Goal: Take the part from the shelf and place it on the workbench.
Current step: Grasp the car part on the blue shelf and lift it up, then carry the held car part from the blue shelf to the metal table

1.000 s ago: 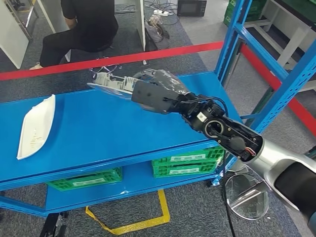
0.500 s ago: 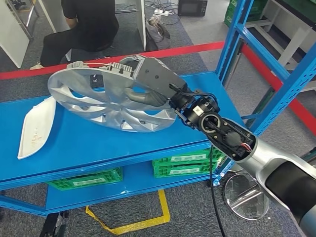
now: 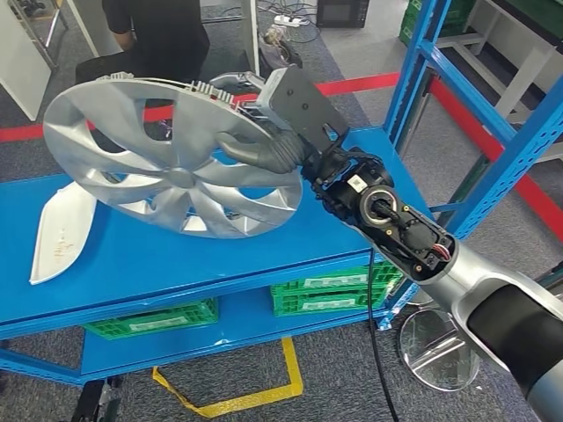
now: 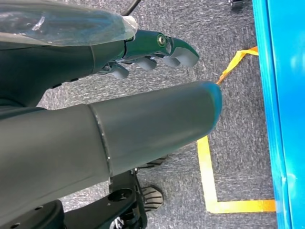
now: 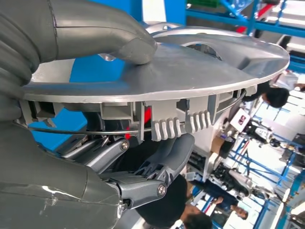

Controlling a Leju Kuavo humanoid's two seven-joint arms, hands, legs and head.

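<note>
One silver wheel cover (image 3: 169, 167) hangs tilted in the air above the blue shelf (image 3: 199, 255), gripped at its 3 o'clock rim by the robot's right hand (image 3: 282, 132). In the head view the grey thumb presses on the cover's spoked face while the darker fingers wrap behind the rim. The right wrist view shows the same pinch edge-on: the thumb on the smooth silver face (image 5: 172, 67), the fingers (image 5: 165, 162) tucked under the ribbed clips on the back. The cover touches nothing but the hand, and the silver arm runs off toward 4 o'clock.

A white curved panel (image 3: 63, 229) lies on the shelf top at 9 o'clock, partly behind the cover's lower edge. Green crates (image 3: 325, 290) sit on the lower tier beneath it. A red barrier tape (image 3: 358, 83) crosses above the grey carpet behind the shelf, and a person in black (image 3: 152, 35) sits beyond it at 12 o'clock. Yellow tape (image 3: 266, 396) marks the carpet at 6 o'clock, and a blue rack upright (image 3: 478, 88) rises at 2 o'clock.

The left hand (image 4: 144, 95) hangs beside the shelf edge over the carpet, thumb and fingers apart, holding nothing.
</note>
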